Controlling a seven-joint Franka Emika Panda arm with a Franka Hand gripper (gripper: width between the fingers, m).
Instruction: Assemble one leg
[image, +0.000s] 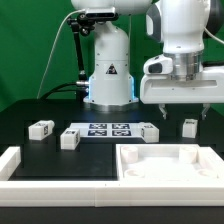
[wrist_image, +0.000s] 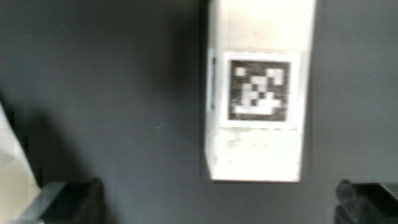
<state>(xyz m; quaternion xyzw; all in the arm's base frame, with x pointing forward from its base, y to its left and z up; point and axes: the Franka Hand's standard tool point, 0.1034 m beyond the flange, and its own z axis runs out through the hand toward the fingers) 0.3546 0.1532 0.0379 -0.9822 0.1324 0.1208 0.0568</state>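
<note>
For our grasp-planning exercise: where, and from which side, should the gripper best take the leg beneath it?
Probably by the leg's two long flat sides, near mid-length, coming down from above. It is narrow and parallel-sided, and it looks slimmer than the gap between the open fingers of the gripper, which hangs over it.

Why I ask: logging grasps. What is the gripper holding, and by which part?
Nothing. The gripper is open, its fingers clear of the small white rectangular plastic leg.

Bright, even lighting, whites kinda blown out, faint shadows on the dark surface (image: 70, 165); wrist view pretty blurry.
</note>
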